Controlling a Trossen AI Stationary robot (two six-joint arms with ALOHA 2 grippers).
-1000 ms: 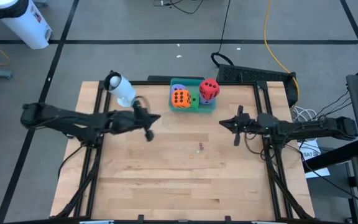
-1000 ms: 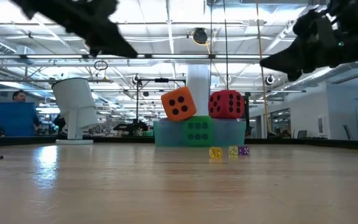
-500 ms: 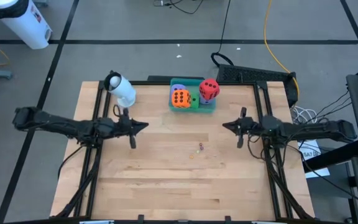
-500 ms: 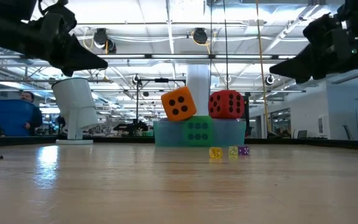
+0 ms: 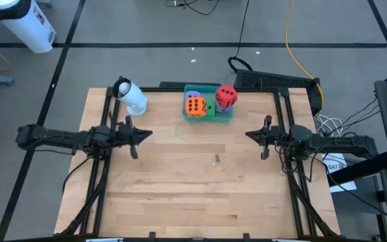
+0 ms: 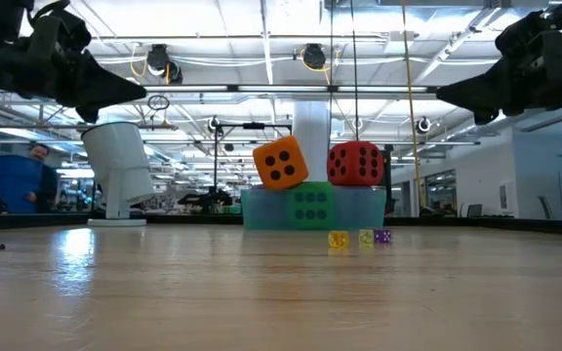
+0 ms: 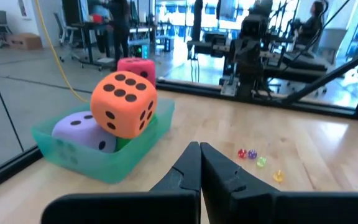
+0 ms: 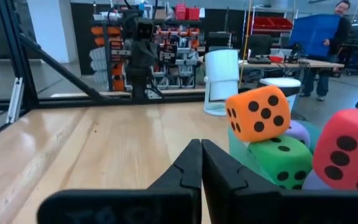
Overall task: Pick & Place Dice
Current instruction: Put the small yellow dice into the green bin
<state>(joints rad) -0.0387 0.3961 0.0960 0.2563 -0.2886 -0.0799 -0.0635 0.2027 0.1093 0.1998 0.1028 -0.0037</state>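
- Tray: translucent teal plastic tray [image 5: 224,114] at the table's far edge holds the soft, black-pipped foam dice.
- Orange die [image 5: 194,106] and red die [image 5: 226,97] sit topmost; likely light and compressible, so grip opposite flat faces.
- Left gripper [image 5: 134,135] and right gripper [image 5: 266,137]: fingers closed, empty, hovering well apart from the tray.

Orange, black-pipped die [image 5: 195,106]; teal tray [image 5: 222,115]

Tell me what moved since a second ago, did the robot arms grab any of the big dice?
No grabbing. The left gripper pulled back from the table's middle toward its left edge, and the right gripper drew back a little toward the right edge. Both are shut and empty. The orange die, red die and green die stayed piled in the teal tray, and the tiny dice stayed too.
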